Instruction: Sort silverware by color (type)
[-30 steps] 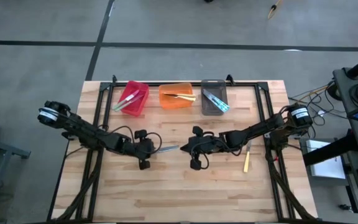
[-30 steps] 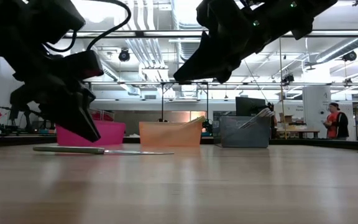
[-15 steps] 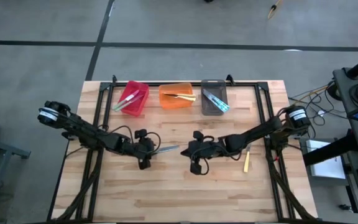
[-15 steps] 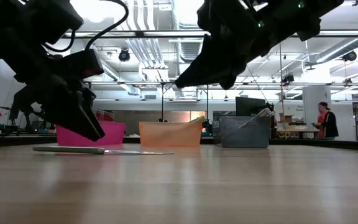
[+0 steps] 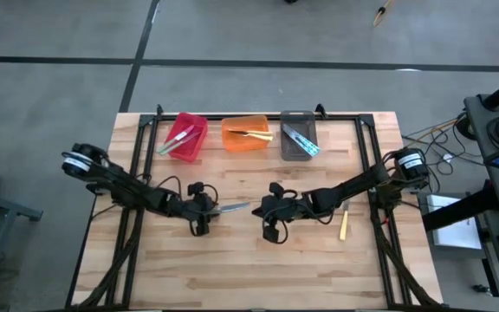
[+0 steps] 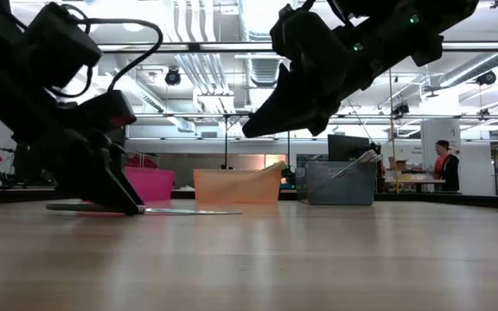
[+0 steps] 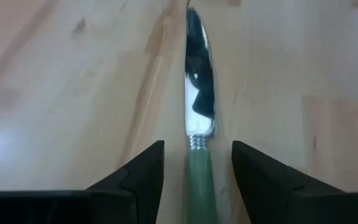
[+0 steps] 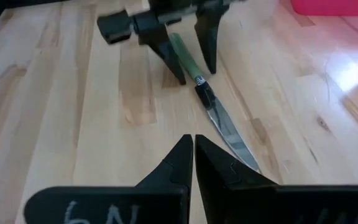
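Wooden slats of the counter (image 5: 258, 260) lie bare up front; mid-counter, the left pincer (image 7: 194, 163) stands released, its fingers straddling the green handle of a knife (image 7: 199, 118) lying flat. Just beside its blade tip hangs the right pincer (image 8: 192, 151), clenched on nothing, with red (image 5: 183, 136), orange (image 5: 247, 134) and grey (image 5: 298, 136) bins holding silverware along the far edge.

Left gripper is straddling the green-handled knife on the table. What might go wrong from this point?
The open left gripper has its fingers on either side of the green-handled metal knife, which lies flat on the wooden table; closing on so thin a handle may slip or pinch the wood. The shut right gripper hovers near the blade tip, so lifting the knife might bump it. The pale yellow-handled utensil still lies unsorted.
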You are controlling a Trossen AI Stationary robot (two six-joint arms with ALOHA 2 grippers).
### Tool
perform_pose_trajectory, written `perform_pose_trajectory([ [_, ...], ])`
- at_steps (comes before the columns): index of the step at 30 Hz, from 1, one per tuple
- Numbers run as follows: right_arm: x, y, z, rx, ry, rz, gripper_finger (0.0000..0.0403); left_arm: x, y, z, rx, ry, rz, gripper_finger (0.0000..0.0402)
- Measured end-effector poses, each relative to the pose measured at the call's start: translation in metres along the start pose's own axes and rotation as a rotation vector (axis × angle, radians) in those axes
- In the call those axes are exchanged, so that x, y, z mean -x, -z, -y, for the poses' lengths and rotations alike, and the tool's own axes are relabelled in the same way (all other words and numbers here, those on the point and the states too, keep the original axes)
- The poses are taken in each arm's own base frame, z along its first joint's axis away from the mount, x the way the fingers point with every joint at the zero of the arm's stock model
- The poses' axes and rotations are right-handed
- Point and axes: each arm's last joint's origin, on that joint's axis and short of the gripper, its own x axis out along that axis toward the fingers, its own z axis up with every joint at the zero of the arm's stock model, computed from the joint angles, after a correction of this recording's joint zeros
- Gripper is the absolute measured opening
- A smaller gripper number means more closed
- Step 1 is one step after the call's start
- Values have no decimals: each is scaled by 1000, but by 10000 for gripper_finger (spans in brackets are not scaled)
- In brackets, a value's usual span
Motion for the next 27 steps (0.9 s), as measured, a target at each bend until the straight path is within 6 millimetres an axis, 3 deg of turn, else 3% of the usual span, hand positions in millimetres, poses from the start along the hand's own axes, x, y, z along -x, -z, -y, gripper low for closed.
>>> perform_pose_trajectory([
  [8,0,0,0,0,-1,4,9,-20,9,5,18,-22,2,150],
  [13,0,0,0,7,0,3,9,-19,9,5,27,-14,-6,114],
  [21,0,0,0,8,0,3,9,-18,10,3,74,-60,6,16],
  [27,0,0,0,8,0,3,9,-13,4,2,153,-47,24,11],
])
